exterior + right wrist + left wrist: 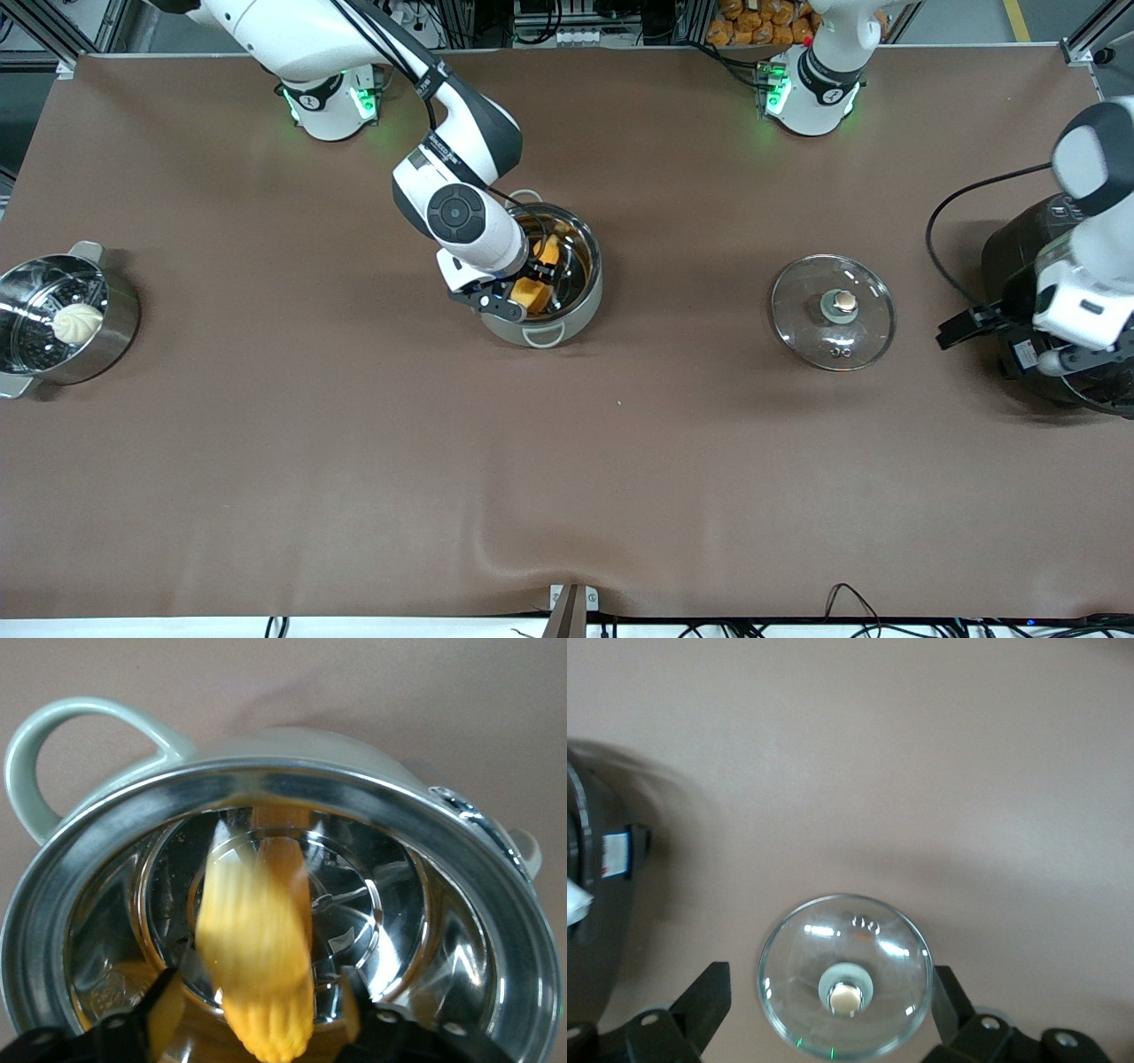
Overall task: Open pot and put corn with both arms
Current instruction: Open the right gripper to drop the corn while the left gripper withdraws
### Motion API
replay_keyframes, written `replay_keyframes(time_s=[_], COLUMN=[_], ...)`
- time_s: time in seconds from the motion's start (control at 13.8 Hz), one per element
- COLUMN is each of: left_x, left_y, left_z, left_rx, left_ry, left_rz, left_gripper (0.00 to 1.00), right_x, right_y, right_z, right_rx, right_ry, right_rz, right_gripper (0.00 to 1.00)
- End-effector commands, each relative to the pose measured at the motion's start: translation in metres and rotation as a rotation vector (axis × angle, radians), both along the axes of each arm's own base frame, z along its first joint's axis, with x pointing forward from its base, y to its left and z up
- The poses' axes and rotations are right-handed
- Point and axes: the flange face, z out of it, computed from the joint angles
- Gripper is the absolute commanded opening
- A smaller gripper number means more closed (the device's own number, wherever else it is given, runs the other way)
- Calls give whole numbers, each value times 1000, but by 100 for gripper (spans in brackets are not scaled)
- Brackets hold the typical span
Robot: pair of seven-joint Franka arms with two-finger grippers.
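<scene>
The shiny steel pot (585,297) stands open in the middle of the table. My right gripper (523,285) hangs over its rim, fingers spread. The yellow-orange corn (532,291) is between them, inside the pot's mouth. In the right wrist view the corn (257,939) is blurred, with a gap to each finger of the right gripper (260,992), above the pot's mirror-like inside (115,842). The glass lid (833,312) lies on the table toward the left arm's end. My left gripper (997,341) is open and empty, up beside the rice cooker. The left wrist view shows its fingers (709,992) framing the lid (877,939) below.
A steel steamer pot (115,306) with a white bun (77,322) stands at the right arm's end of the table. A large black rice cooker (1019,257) stands at the left arm's end and also shows in the left wrist view (594,904).
</scene>
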Motion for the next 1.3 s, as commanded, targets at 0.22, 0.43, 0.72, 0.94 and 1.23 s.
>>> replay_keyframes(time_s=[0.22,0.43,0.72,0.94,1.23], left_x=[-8,-24,-27,-32,-47], left_y=[-40,-69,-60,-46,-37], left_z=[63,86,93,97,116], left_rx=[17,25,30,34,46], left_ry=[40,23,19,35,44], left_rz=[-126,-185,-200,-209,-218], left_gripper=[100,100,100,100,100], right_x=[21,44,63,82,89], right_y=[-18,-69,-154,-230,-319], right_z=[38,107,181,227,263], right_rx=[17,-3,-34,-69,-78], right_ry=[-54,-101,-166,-178,-222], right_rz=[-52,-93,-20,34,142], right_gripper=[100,100,100,100,100])
